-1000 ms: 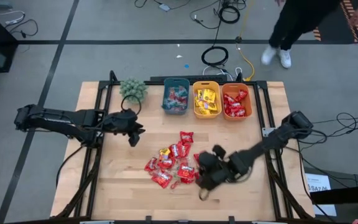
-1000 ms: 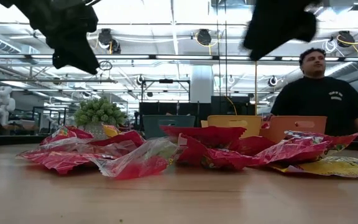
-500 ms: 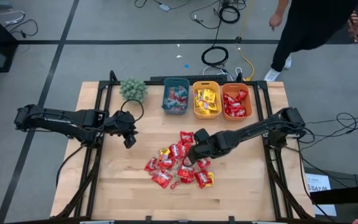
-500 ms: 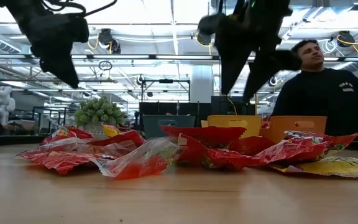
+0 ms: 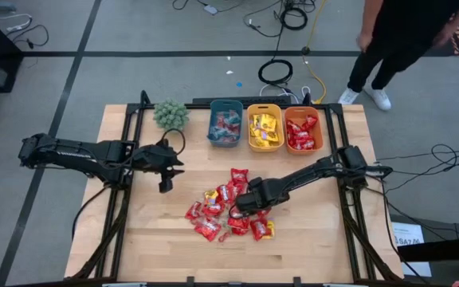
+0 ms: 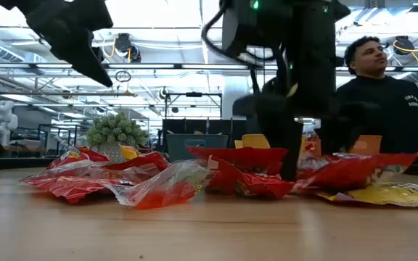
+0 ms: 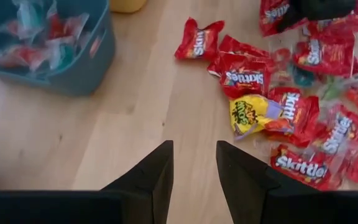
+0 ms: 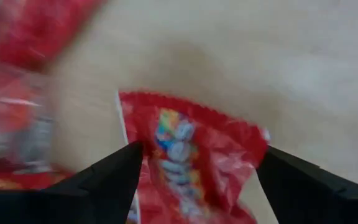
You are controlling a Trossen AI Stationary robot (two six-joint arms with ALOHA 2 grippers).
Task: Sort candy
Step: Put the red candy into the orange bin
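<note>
Wooden table (image 5: 134, 239), pale planks, in a workshop hall; a person (image 6: 383, 94) in a dark top stands beyond its far edge.

Item: candy (image 5: 228, 209). A loose heap of packets at the middle of the table, toward the near side. Mostly red, a few yellow.

Item: three bins along the far edge. Teal bin (image 5: 225, 123) on the left, yellow bin (image 5: 264, 130) in the middle, orange bin (image 5: 303, 131) on the right. Each already holds sweets.

Item: my right gripper (image 5: 249, 199). Down at the right side of the heap, fingers spread wide, holding nothing. One red packet (image 8: 191, 155) lies directly under it, between the two fingers, flat on the wood.

Item: that packet's lie. The wrist view is blurred; the long axis appears to run away from the wrist, roughly along the fingers, so I judge that closing would pinch across its short width.

Item: my left gripper (image 7: 191, 168). Waits above bare wood to the left of the heap, partly open, holding nothing. The heap lies well apart from it, so my right is the nearer.

Item: destination, as I judge it. Orange bin, far and to the right of the heap.
</note>
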